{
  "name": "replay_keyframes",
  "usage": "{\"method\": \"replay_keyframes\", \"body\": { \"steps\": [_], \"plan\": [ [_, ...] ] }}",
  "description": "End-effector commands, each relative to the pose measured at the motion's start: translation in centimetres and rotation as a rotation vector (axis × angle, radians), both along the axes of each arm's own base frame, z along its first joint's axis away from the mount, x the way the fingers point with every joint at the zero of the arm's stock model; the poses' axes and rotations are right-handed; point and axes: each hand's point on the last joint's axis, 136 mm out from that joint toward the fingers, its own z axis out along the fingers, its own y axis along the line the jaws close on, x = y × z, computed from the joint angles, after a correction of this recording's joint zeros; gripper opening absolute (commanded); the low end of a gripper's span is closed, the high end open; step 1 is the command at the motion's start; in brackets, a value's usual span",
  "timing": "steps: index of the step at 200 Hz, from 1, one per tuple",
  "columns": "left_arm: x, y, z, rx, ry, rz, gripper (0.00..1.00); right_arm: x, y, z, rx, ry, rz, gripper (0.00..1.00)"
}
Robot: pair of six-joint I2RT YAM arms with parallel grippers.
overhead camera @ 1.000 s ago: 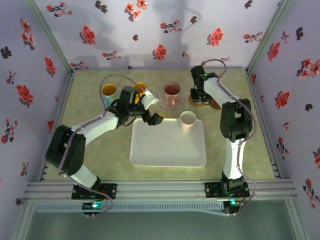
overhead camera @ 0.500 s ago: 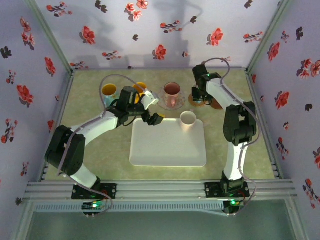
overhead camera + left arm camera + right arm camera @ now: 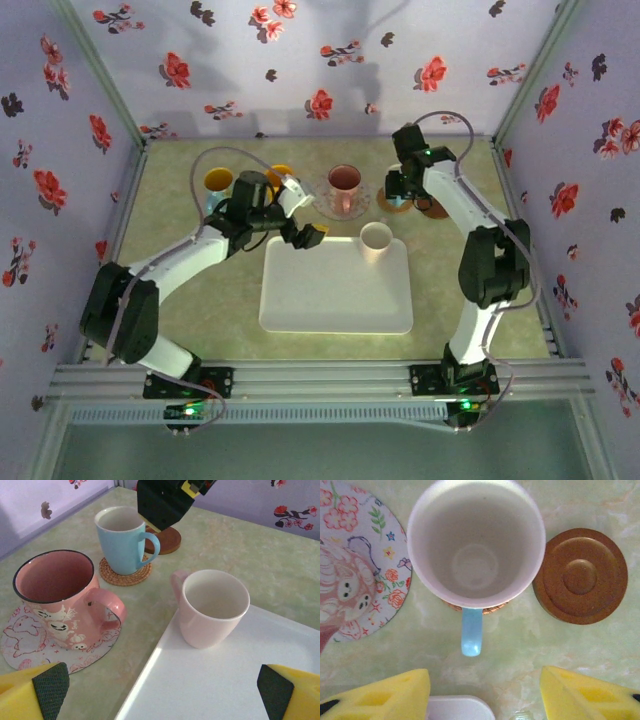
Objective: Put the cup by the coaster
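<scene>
Over blue cup point(image 3: 476, 540) on coaster point(image 3: 116, 576) | right hand point(image 3: 485, 695) released, clear | left hand point(image 3: 162, 687) released

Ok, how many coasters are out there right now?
3: a round patterned fabric coaster under the pink mug, a woven straw coaster under the blue mug, a bare brown wooden coaster beside it. Others may be hidden.
</scene>
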Motion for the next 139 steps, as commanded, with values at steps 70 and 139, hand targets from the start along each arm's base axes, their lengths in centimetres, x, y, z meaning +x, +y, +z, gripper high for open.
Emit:
{"method": "replay_keyframes", "body": {
  "steps": [70, 139],
  "plan": [
    [-1.8, 1.7, 0.7, -0.019, -0.018, 0.028, 1.0, -5.4, 2.2, 3.2, 0.177, -0.052, 0.04, 1.0],
    [-2.2, 2.0, 0.3, -0.028, -0.007, 0.04, 1.0, -8.3, 6.8, 2.1, 0.397, -0.005, 0.19, 1.0]
  ]
}}
